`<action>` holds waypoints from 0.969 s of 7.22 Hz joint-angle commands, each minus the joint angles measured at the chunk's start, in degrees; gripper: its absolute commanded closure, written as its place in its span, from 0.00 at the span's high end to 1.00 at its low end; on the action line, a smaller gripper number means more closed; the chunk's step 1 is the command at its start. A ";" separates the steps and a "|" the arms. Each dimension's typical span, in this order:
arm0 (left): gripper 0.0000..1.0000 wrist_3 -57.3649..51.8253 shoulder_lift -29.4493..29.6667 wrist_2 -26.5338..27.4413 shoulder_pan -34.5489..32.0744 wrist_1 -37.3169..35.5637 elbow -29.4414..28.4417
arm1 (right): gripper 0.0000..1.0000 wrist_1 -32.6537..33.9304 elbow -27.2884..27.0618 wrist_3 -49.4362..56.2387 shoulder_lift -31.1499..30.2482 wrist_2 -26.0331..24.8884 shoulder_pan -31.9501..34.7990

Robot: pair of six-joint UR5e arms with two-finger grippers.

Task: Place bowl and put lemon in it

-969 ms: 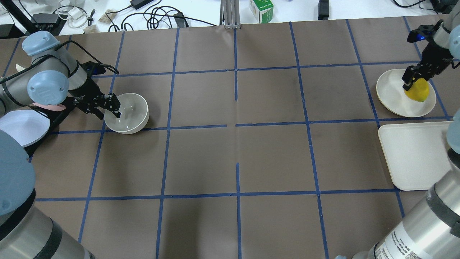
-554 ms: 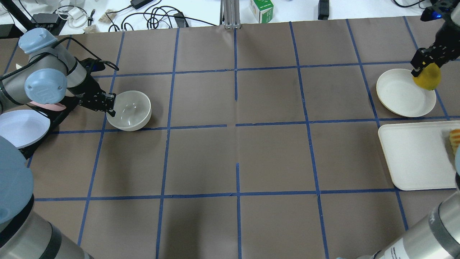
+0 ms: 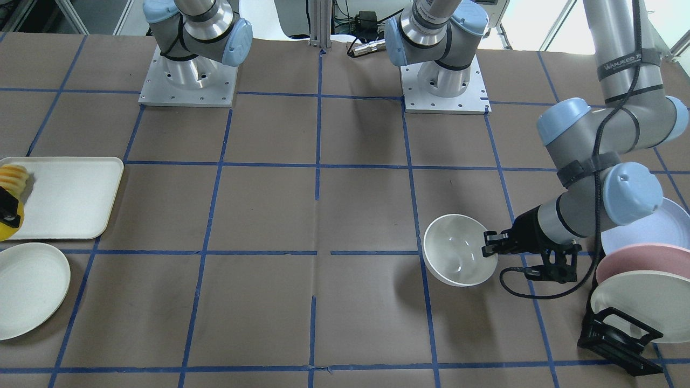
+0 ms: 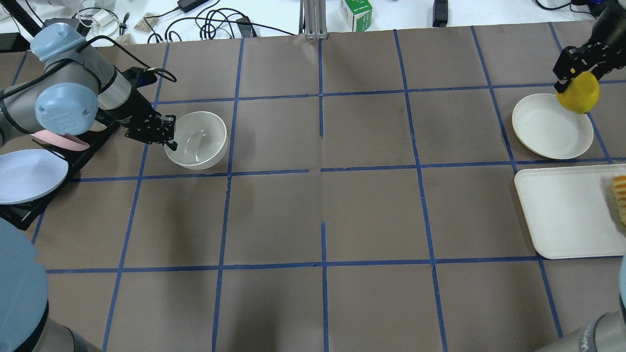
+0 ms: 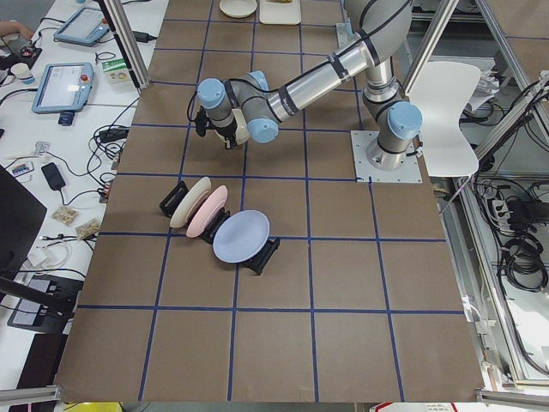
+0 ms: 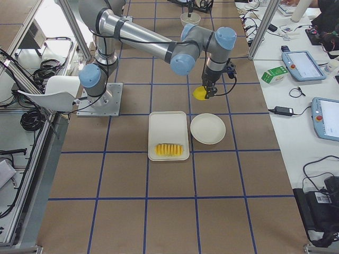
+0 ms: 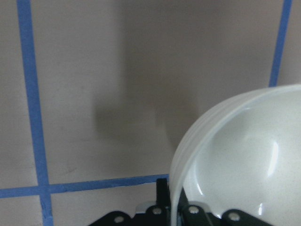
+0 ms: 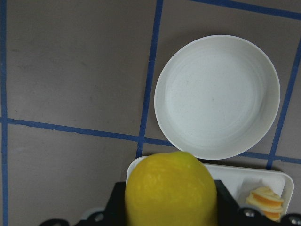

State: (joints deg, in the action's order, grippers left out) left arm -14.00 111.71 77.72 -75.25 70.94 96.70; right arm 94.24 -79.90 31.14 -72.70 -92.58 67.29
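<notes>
The off-white bowl is at the table's left and looks lifted a little off it, with its shadow beside it. My left gripper is shut on the bowl's near-left rim. The wrist view shows the rim between the fingers, and the bowl also shows in the front view. My right gripper is shut on the yellow lemon. It holds the lemon in the air over the far edge of the flat plate. The lemon fills the bottom of the right wrist view.
A white tray with a row of fruit slices lies near the plate at the right. A black rack with blue, pink and off-white plates stands at the far left behind my left arm. Cables and a green box lie beyond the table's far edge.
My left gripper has carried the bowl to the right and farther from the robot. My right gripper has lifted the lemon off the plate and moved it toward the far edge.
</notes>
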 commanded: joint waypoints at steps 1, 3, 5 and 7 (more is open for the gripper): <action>0.00 14.26 -0.27 -4.68 -10.56 -0.78 -0.11 | 0.17 -2.74 -0.08 -7.29 -2.36 0.11 4.58; 0.00 25.45 1.66 -4.42 -20.16 -7.54 0.15 | 0.17 -4.85 -0.26 -18.26 -5.43 0.12 11.16; 0.00 28.67 4.21 -4.25 -23.79 -11.42 0.07 | 0.17 -4.68 -0.35 -26.97 -5.35 0.29 18.11; 0.00 29.38 6.23 -0.15 -26.61 -14.24 0.15 | 0.17 -4.16 -0.43 -32.00 -5.00 1.16 21.99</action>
State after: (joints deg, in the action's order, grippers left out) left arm 14.83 116.70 74.92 -100.06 58.19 96.79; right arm 89.68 -80.27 2.56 -77.75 -91.98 86.74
